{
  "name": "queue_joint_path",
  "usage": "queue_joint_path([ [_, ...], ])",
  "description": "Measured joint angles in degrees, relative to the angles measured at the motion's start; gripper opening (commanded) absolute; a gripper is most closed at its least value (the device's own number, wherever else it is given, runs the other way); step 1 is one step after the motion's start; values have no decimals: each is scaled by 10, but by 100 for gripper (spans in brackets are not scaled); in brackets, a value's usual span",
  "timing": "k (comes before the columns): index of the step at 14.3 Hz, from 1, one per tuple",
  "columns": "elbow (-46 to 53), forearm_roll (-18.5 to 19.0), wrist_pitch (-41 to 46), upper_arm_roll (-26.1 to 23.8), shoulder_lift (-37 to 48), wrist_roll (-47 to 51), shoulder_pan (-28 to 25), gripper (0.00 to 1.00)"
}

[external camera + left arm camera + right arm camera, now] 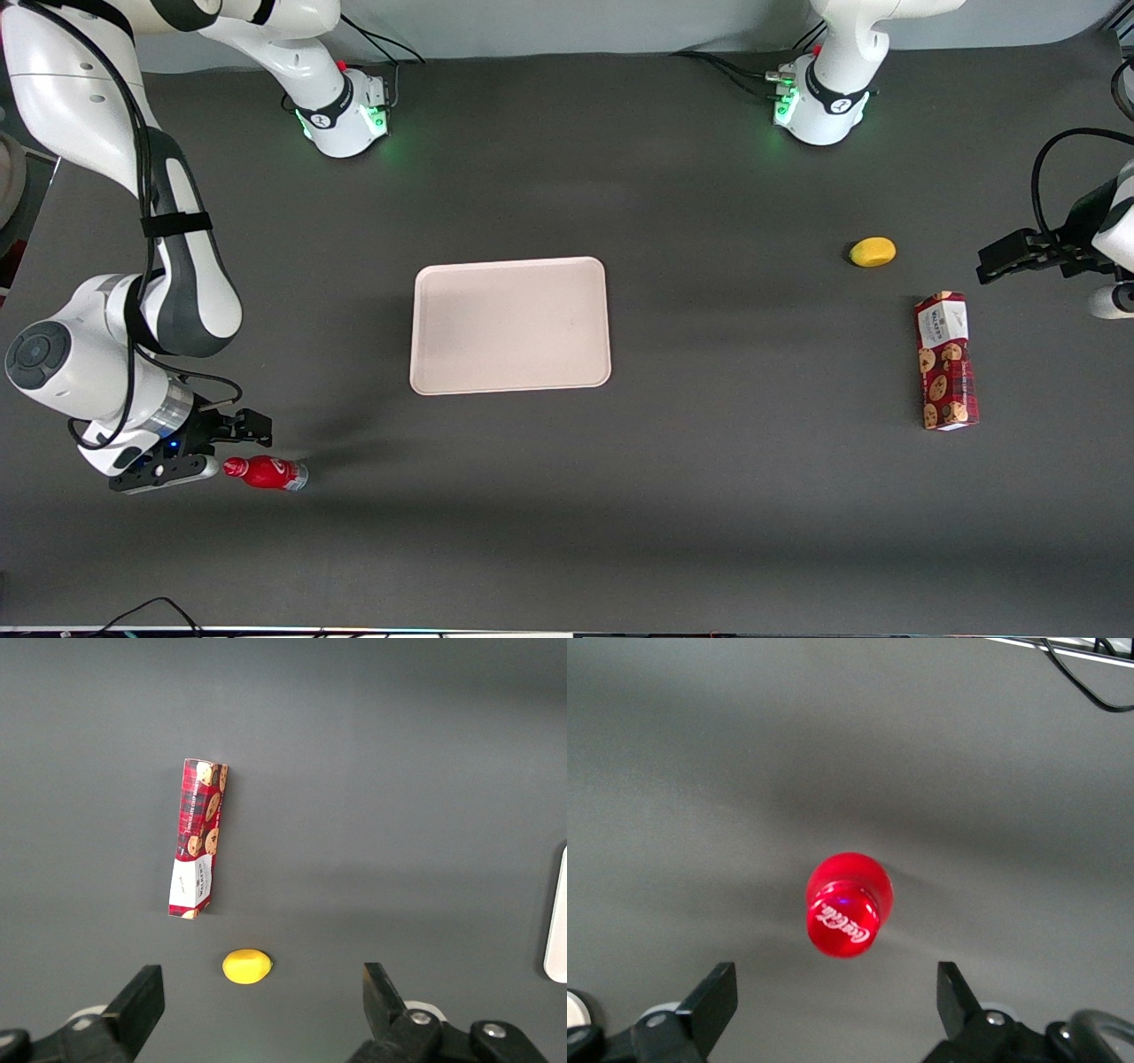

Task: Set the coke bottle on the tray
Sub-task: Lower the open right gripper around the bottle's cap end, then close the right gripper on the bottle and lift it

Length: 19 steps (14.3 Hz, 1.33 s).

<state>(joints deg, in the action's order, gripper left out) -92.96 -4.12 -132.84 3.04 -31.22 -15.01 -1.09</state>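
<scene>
Coke bottle (pixel 267 472) on the counter (pixel 709 514), hand (pixel 232 441) spread wide just beside its cap, unclenched, tray (pixel 510 325) well apart

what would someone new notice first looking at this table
Probably the big pale tray lying bare in the middle of the dark table. Next, the small red coke bottle near the working arm's end, nearer the front camera than the tray, with the open gripper right at its cap. Toward the parked arm's end lie a red cookie box and a yellow lemon.
</scene>
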Motion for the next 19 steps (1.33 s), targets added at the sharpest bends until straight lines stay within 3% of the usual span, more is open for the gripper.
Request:
queue_joint_path([
  [14, 39, 0, 0, -1, -38, -15, 0, 97],
  [15, 40, 0, 0, -1, -38, -15, 0, 88],
  [16, 40, 0, 0, -1, -38, -16, 0, 71],
  [17, 41, 0, 0, -1, -39, -17, 0, 51],
  [18, 41, 0, 0, -1, -39, -19, 0, 17],
  [19, 42, 0, 0, -1, -40, -20, 0, 2],
])
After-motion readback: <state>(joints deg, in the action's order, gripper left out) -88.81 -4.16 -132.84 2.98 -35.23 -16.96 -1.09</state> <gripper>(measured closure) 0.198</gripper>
